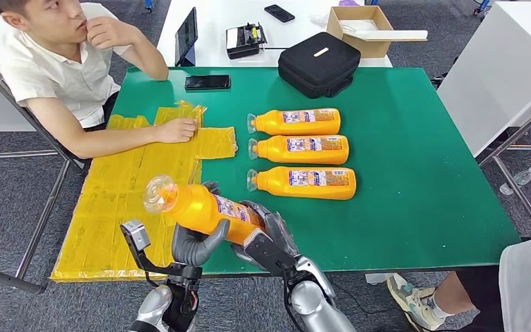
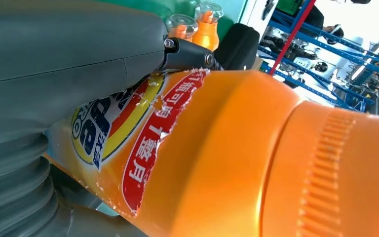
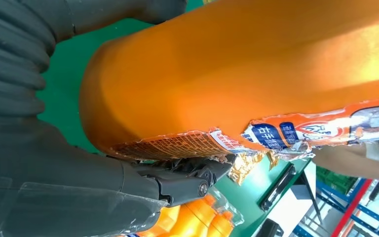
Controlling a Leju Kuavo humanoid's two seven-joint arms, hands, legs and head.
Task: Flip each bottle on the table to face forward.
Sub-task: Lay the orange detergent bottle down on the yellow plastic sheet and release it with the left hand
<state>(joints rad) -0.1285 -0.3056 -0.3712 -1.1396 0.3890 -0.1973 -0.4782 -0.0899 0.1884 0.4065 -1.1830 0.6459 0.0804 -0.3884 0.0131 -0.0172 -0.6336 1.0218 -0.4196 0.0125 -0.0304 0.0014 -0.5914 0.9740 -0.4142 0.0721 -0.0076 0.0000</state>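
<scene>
1. Both hands gripped one orange bottle [image 1: 204, 207], held above the near edge of the green table [image 1: 422, 187], its clear cap pointing toward the robot's left and slightly up.
2. The left hand [image 1: 197, 243] was closed around the bottle from below, near its middle; in the left wrist view a finger lay across the torn label of the bottle [image 2: 237, 163].
3. The right hand [image 1: 269, 238] clasped the bottle's base end; the right wrist view showed dark fingers [image 3: 187, 180] pressed against the bottle [image 3: 237, 74] at the ragged label edge.
4. Three more orange bottles lay on their sides in a row on the table, caps toward the robot's left, labels up: far bottle [image 1: 296, 122], middle bottle [image 1: 301, 148], near bottle [image 1: 304, 182]. They lay just beside one another.
5. A person [image 1: 62, 69] sat at the table's left side, one hand resting on yellow sheets [image 1: 124, 187].
6. A black case [image 1: 318, 63], a phone [image 1: 207, 82] and a cardboard box [image 1: 363, 28] sat at the far end.
</scene>
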